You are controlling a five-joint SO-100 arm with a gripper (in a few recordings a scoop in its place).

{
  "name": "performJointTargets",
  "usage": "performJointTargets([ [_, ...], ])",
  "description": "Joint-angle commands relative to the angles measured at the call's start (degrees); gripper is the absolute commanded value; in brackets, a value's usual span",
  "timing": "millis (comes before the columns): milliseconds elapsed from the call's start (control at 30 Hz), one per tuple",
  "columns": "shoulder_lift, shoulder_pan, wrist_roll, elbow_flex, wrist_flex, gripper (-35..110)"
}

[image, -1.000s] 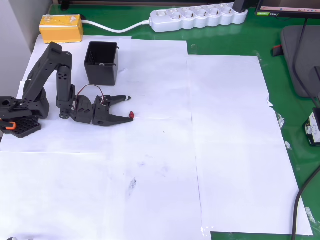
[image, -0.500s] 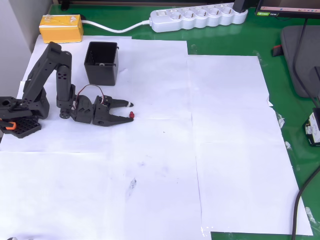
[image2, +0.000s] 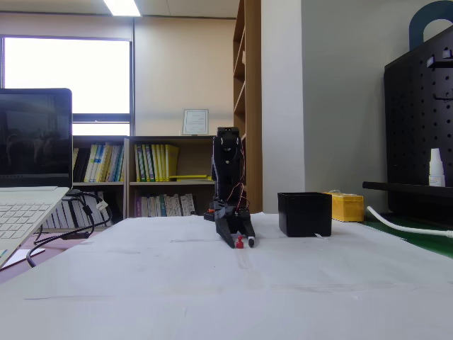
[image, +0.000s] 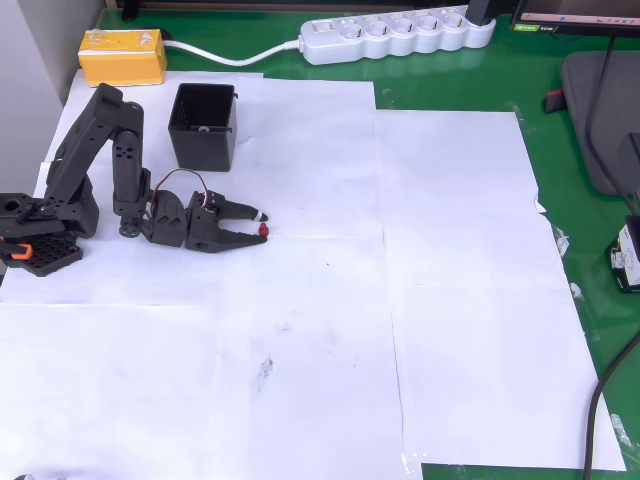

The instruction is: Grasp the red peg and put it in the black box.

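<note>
My gripper is closing around the red peg on white paper, below the black box; I read no writing.

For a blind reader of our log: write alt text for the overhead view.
A black robot arm lies low on white paper, its hand closing around a tiny red peg at the fingertips. A black box stands open just behind the arm, with a yellow block and a white power strip on the green mat beyond.
</note>
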Motion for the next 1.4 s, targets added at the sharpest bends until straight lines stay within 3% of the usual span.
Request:
performJointTargets([
  [0, -1.58, 0.44, -0.26, 0.97, 0.00, 12],
  [700, -1.58, 0.44, 0.18, 0.97, 0.18, 0],
  [1100, -3.25, 0.26, -2.29, 1.14, 0.26, 0],
  [1367, -14.24, -0.09, -1.14, 0.88, 16.96, 0],
])
